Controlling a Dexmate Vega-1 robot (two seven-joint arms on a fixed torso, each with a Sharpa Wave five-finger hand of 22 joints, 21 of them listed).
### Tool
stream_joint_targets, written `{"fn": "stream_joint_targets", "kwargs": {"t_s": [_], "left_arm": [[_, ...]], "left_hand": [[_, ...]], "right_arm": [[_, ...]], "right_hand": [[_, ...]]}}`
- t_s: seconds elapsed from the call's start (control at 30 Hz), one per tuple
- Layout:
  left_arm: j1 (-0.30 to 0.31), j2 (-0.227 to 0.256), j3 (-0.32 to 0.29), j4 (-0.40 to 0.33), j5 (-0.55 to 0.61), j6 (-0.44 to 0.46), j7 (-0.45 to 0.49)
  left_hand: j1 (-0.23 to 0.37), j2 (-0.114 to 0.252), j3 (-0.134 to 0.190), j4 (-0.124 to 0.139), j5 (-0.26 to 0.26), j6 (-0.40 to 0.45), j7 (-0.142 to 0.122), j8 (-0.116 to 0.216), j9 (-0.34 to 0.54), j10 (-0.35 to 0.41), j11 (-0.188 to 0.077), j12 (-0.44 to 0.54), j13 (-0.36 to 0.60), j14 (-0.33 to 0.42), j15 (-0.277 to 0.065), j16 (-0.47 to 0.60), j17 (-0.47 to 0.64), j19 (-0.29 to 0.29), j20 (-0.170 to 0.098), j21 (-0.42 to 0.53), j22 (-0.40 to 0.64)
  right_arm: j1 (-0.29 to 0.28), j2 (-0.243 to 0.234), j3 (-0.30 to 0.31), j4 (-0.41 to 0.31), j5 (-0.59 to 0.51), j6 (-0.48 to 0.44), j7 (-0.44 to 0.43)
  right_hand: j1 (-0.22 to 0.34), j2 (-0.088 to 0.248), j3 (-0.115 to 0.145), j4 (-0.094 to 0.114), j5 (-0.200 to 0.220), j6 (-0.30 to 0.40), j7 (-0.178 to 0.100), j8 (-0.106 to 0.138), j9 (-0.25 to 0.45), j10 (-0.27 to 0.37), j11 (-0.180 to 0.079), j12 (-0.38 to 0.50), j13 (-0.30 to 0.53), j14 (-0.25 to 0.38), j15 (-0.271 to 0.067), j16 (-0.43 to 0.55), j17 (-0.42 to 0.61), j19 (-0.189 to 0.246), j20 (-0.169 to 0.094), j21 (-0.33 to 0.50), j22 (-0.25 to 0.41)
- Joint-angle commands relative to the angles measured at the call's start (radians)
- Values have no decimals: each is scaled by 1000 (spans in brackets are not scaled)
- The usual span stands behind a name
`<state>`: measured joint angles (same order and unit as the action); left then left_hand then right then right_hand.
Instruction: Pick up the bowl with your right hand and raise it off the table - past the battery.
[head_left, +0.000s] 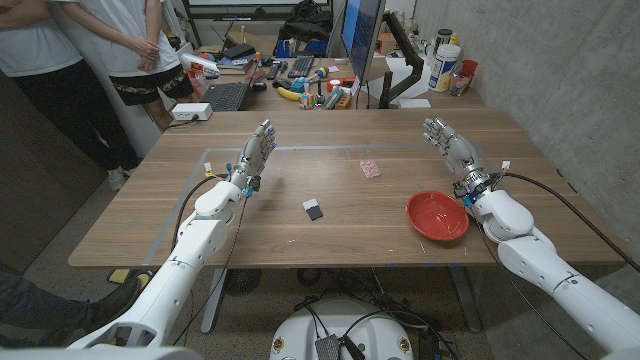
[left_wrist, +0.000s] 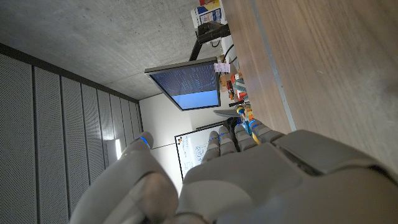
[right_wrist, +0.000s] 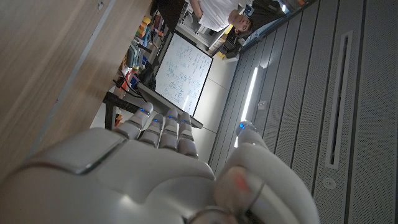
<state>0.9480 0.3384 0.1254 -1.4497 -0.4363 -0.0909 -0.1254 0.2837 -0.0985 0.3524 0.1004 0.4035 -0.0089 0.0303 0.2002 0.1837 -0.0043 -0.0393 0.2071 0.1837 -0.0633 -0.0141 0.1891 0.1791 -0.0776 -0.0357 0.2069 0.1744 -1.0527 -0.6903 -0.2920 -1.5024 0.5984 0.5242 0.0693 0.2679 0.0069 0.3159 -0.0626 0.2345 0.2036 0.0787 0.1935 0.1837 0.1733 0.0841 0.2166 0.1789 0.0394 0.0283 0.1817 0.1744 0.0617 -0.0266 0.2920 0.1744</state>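
Head view: the red bowl (head_left: 437, 215) sits on the wooden table (head_left: 300, 240) near its front edge, on the robot's right side, just beside the right wrist. The right hand (head_left: 448, 145) is raised beyond the bowl, fingers extended and apart, holding nothing and not touching the bowl. The left hand (head_left: 256, 153) is raised on the opposite side, fingers likewise extended and apart, holding nothing. The battery (head_left: 313, 209), a small black-and-white object, lies near the table's centre, between the two arms and well apart from the bowl. A small pink item (head_left: 370, 169) lies farther back, between battery and right hand. Two people (head_left: 100, 50) stand behind the table's far left corner. A monitor (head_left: 362, 40) stands on a cluttered desk (head_left: 290, 85) behind the table.

Wrist views: each shows the palm side of its own hand, left (left_wrist: 249, 180) and right (right_wrist: 149, 180), with fingers straight.
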Motion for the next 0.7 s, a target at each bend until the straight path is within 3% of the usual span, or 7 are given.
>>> {"fn": "stream_joint_targets", "kwargs": {"t_s": [0.03,0.7], "left_arm": [[-5,2,7,9,2,1,-6],[-15,13,4,21,-2,9,-33]], "left_hand": [[9,0,-6,-1,9,5,5,1,2,-1,-2,-1,4,-4,-1,-1,3,-15,-66,-3,5],[11,4,-10,-1,9,8,5,1,2,0,-3,-1,5,-4,-1,-1,3,-18,-64,-5,5]], "right_arm": [[-33,-19,7,-33,-12,35,6],[-78,-33,11,-77,-46,57,-25]], "right_hand": [[9,-2,2,-4,-5,6,-2,6,3,6,-6,3,5,10,3,5,5,8,0,-4,5],[9,-1,0,-7,-6,11,-6,5,3,12,-10,3,5,20,0,8,5,11,1,-12,5]]}}
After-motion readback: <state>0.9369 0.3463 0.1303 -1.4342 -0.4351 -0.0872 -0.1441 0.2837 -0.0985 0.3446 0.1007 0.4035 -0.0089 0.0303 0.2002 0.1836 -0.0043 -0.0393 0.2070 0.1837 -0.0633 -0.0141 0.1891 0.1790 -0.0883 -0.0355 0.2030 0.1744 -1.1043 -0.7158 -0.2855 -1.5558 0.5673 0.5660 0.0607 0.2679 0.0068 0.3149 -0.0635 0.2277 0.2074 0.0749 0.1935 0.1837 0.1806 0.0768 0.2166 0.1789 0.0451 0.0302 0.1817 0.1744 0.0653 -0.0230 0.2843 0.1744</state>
